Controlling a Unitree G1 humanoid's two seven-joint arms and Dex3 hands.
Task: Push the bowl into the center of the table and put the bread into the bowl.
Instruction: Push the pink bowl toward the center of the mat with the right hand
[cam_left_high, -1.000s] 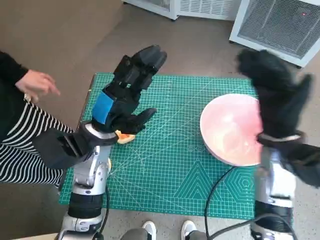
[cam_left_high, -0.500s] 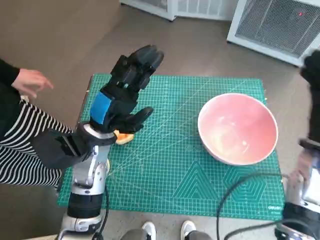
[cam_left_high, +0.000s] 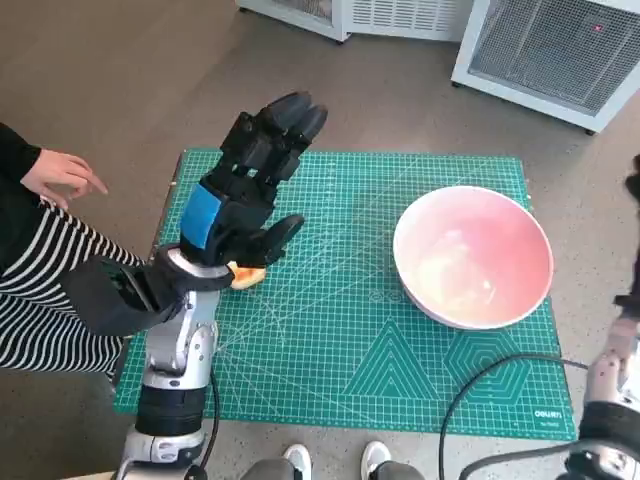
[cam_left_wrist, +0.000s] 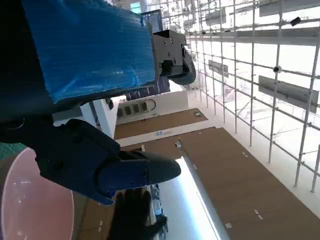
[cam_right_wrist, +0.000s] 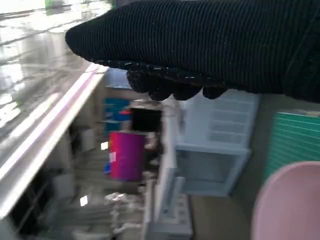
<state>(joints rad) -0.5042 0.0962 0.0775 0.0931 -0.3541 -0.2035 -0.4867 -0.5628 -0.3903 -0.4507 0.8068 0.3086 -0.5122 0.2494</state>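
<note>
- The left hand (cam_left_high: 243, 190) is raised above the left part of the green mat (cam_left_high: 340, 330); its fingers (cam_left_high: 285, 125) are stretched out and apart, the thumb sticks out to the side, and it holds nothing.
- The bread (cam_left_high: 246, 275), a small orange-yellow piece, lies on the mat at the left side, partly hidden under the left hand in the head view; whether the hand touches it I cannot tell.
- The pink bowl (cam_left_high: 472, 256) stands upright on the right part of the mat, near its right edge and well apart from the bread; nothing is seen inside it.
- The right hand (cam_right_wrist: 210, 45) is off the table at the far right; the head view shows only a dark bit at the picture's edge and the pale forearm (cam_left_high: 612, 375) below; in the right wrist view the glove fills the top as a dark band; how its fingers lie I cannot tell.
- In the left wrist view the blue tape (cam_left_wrist: 90, 47) covers the back of the hand and a part of the bowl's rim is seen in a corner.
- A person in a striped garment (cam_left_high: 45, 300) sits at the left of the table, one hand (cam_left_high: 62, 172) lifted beside the mat; white units (cam_left_high: 545, 45) stand on the floor behind the table; a black cable (cam_left_high: 470, 385) crosses the mat's near right corner; two shoe tips (cam_left_high: 335, 458) show at the near edge.
</note>
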